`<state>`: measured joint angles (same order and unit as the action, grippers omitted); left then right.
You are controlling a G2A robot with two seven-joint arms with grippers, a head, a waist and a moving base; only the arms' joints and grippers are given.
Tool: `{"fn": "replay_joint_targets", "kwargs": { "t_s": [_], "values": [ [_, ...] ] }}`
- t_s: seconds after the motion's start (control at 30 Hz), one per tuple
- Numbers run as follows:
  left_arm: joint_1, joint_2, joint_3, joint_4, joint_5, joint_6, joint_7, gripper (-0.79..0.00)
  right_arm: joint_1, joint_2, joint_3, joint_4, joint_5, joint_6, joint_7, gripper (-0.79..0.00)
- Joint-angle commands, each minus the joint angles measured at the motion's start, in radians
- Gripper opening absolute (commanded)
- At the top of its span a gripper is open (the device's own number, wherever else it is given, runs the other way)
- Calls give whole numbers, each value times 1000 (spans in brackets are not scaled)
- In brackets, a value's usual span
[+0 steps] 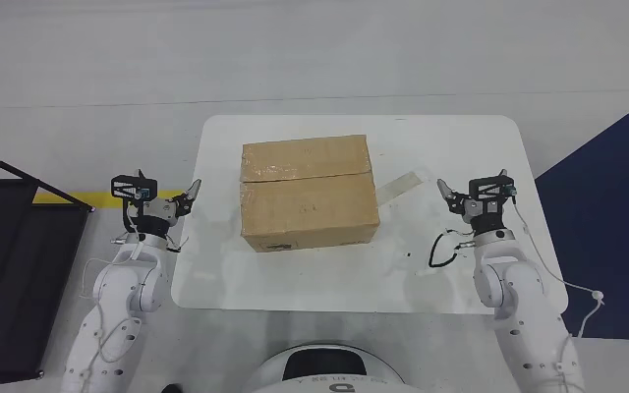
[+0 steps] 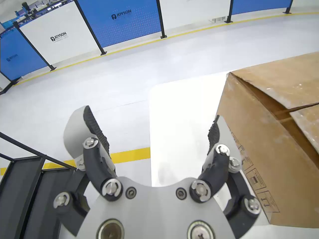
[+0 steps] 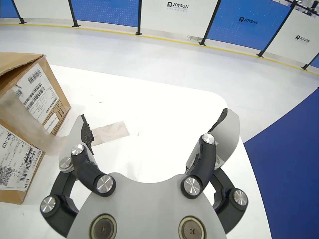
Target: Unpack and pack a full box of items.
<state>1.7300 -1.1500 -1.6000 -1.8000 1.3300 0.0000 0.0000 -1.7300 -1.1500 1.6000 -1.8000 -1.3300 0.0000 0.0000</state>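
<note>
From above, a closed brown cardboard box (image 1: 310, 192) sits at the centre of the frame on a white rounded-corner table (image 1: 295, 285), its top flaps meeting in a seam across the lid. The left gripper (image 1: 187, 199) hovers at the table's left edge and the right gripper (image 1: 447, 196) right of the box, each with its fingers spread and empty. A translucent strip of tape (image 1: 403, 184) lies on the table between the box and the right gripper.

In the left wrist view, the left gripper (image 2: 152, 118) is splayed wide and holds nothing, with one finger just beside the box (image 2: 269, 138) wall. A black metal rack (image 2: 25, 175) stands off the table.

In the right wrist view, the right gripper (image 3: 154, 116) also gapes empty above the table (image 3: 162, 95). The tape strip (image 3: 109, 131) lies between it and the box (image 3: 32, 95), which carries white labels.
</note>
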Motion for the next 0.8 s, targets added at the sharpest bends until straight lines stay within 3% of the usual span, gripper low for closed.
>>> {"fn": "replay_joint_targets", "kwargs": {
  "t_s": [0.0, 0.77],
  "values": [
    [0, 0, 0, 0, 0, 0, 0, -1, 0, 0, 0, 0, 0, 0, 0, 0],
    [0, 0, 0, 0, 0, 0, 0, 0, -15, -6, -48, -73, -31, 3, 22, 0]
  ]
}}
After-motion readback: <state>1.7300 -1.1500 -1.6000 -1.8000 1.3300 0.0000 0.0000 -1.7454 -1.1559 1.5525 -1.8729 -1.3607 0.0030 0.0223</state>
